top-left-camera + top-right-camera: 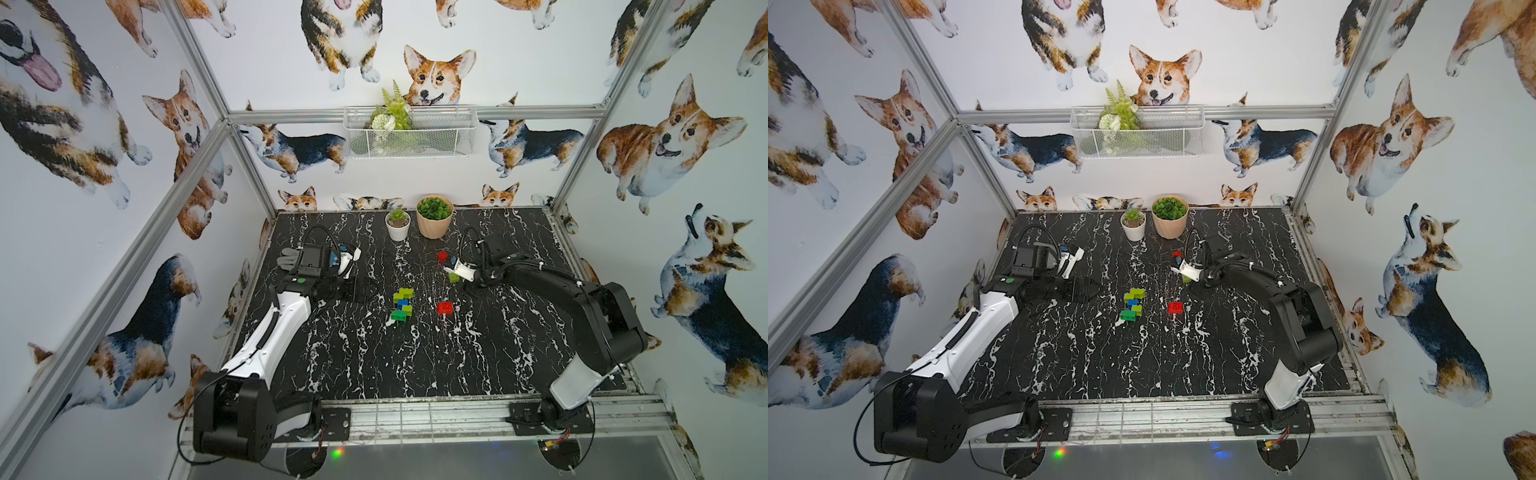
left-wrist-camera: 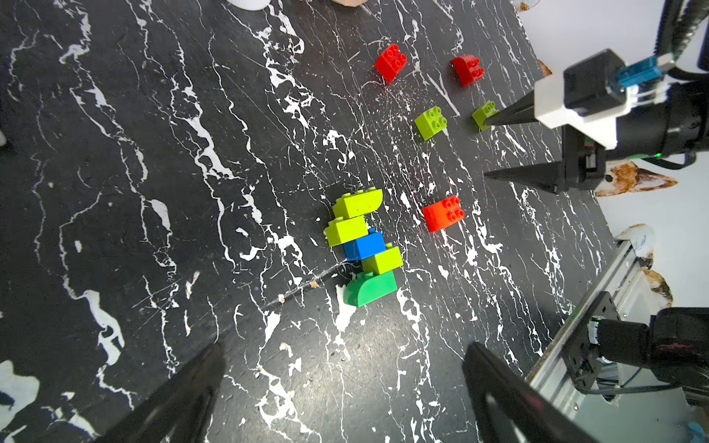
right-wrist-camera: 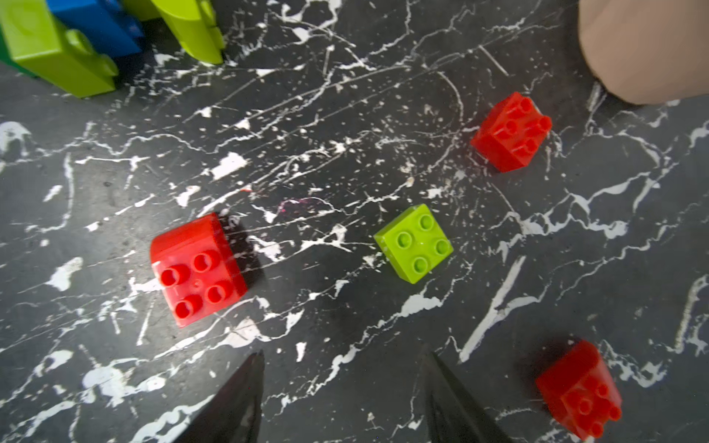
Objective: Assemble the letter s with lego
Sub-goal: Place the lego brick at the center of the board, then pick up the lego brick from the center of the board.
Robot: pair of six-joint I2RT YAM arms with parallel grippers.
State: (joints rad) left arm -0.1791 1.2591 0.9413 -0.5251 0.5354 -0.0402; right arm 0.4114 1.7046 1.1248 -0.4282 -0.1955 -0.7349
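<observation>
The right fingers [image 3: 238, 402] stand apart and empty. A loose lime brick [image 3: 413, 243] lies near, ahead of them to the left, turned askew. The half-built S [image 2: 364, 245] lies further left and nearer, in the middle of the worktop [image 1: 353, 353]. The left fingers [image 2: 180, 402], wide apart and empty, are farther from that brick.

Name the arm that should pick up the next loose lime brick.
Right. The right gripper hangs open beside the loose lime brick; the left gripper sits beyond the assembled bricks, farther off.
</observation>
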